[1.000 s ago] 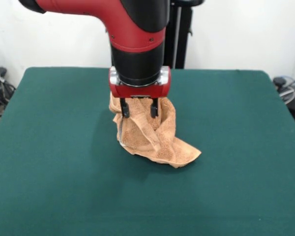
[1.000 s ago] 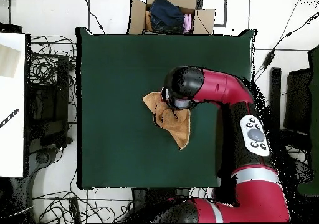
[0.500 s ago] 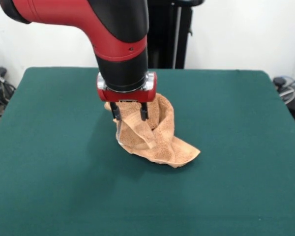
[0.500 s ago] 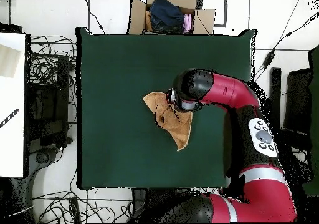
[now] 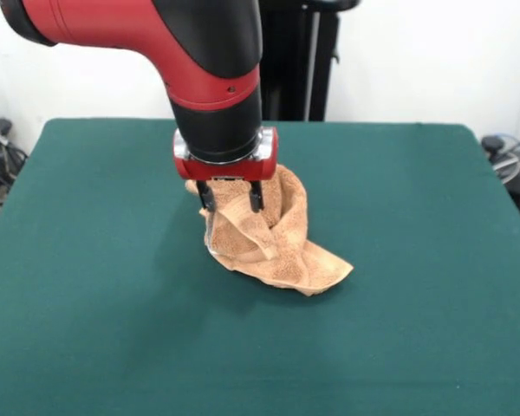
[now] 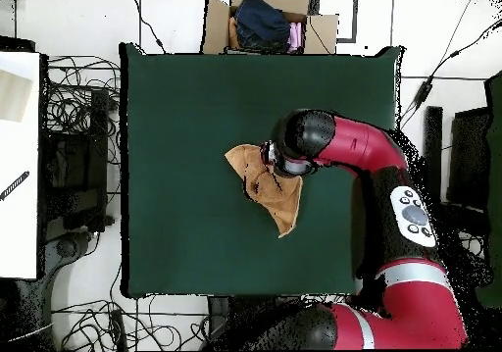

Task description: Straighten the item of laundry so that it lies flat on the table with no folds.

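Note:
The orange-tan towel (image 5: pixel 282 247) stands bunched in a tall crumpled heap near the middle of the dark green table (image 5: pixel 416 312), with one corner trailing flat toward the front right. My gripper (image 5: pixel 230 199) points straight down onto the heap's left upper part. Its two black fingers (image 5: pixel 206 196) stand apart with a towel fold between them. In the overhead view the towel (image 6: pixel 280 209) lies beside the arm's black wrist, which covers most of the gripper (image 6: pixel 268 158). The table (image 6: pixel 176 123) spreads wide around it. No label shows.
A cardboard box (image 6: pixel 218 25) holding dark and pink clothes stands past the table's far edge in the overhead view. Cables (image 6: pixel 78 103) and a white surface (image 6: pixel 18 162) lie left of the table. The robot's pedestal (image 5: pixel 299 61) is behind the table.
My gripper has shifted a little to the left over the towel heap during the last second, then held still. A diagonal fold now shows between the fingers; the heap's outline is nearly unchanged.

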You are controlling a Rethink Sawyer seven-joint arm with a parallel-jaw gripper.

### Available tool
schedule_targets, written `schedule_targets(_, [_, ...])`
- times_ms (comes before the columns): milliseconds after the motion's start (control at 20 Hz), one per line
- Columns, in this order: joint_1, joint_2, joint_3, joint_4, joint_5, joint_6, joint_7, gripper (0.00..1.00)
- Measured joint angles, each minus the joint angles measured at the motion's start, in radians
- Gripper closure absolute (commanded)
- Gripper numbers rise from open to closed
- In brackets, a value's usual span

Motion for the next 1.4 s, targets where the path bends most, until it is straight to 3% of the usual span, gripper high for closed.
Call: schedule_targets(1400, [0.006,0.015,0.004,0.003,0.008,0.0,0.0,0.0])
